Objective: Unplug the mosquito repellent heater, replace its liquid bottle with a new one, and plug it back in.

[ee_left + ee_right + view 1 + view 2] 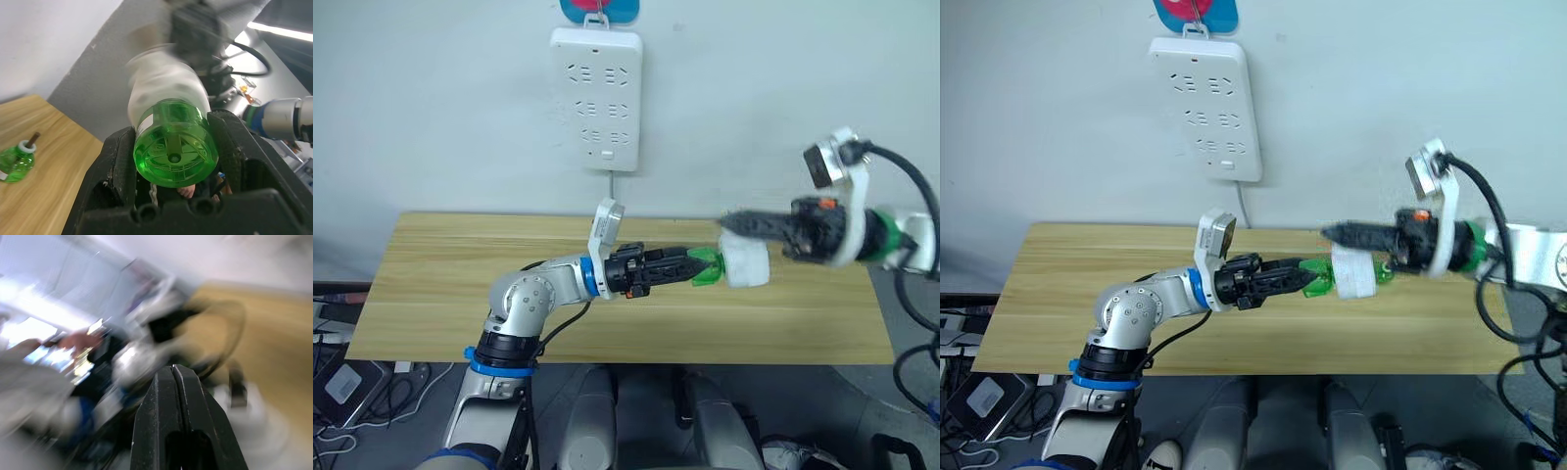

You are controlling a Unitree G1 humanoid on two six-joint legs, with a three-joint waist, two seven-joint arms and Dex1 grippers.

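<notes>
Centre frame: left claw (697, 266) clamps the green bottle (175, 149) seated in the mosquito repellent heater (745, 264); right claw (174, 377) closed, empty. Risk: unsupported heater twisting or dropping.

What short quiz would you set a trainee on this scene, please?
1. True or false: the mosquito repellent heater is plugged into the wall power strip.
2. What does the left pincer grip? A: the green liquid bottle fitted in the heater. B: the strip's cable. C: nothing.
3. Fill in: the spare green bottle with a wick rests on the wooden ____.

Key: 1 false, it is held in the air over the table; 2 A; 3 table.
</notes>
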